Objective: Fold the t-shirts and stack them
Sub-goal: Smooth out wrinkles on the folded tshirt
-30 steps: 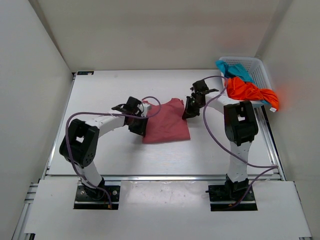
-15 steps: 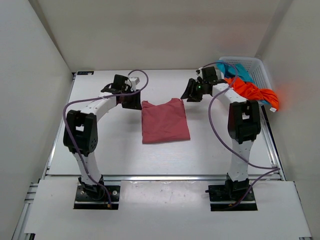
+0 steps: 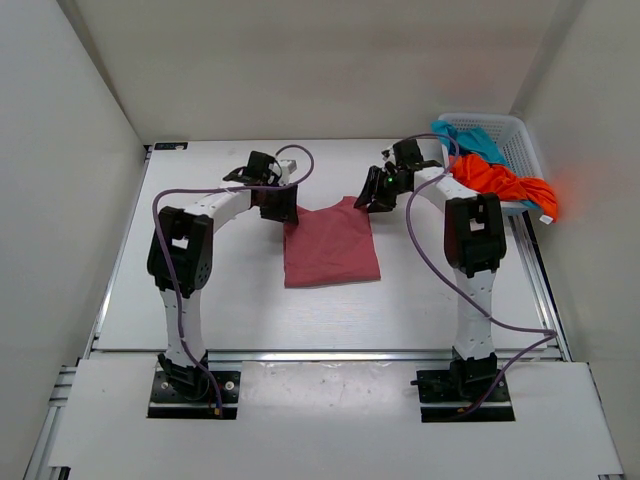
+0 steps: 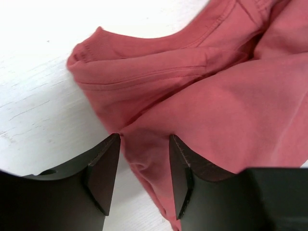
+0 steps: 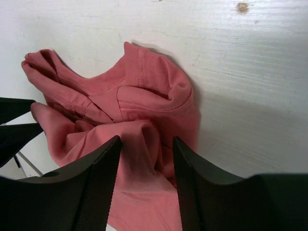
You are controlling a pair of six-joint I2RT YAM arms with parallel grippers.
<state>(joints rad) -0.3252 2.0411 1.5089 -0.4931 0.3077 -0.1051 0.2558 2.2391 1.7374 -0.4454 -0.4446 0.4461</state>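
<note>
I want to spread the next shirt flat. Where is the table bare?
Bare: the table between the pink shirt and the near edge, and the far strip behind it. Crowded: the shirt's far corners, at the left claw and right claw, and the basket corner.

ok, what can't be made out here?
- Top view: far corners of pink shirt, covered by left claw and right claw.
- Top view: teal shirt, partly under orange shirt in basket.
- Wrist views: rest of pink shirt cut off by edges; cloth contact unclear.
</note>
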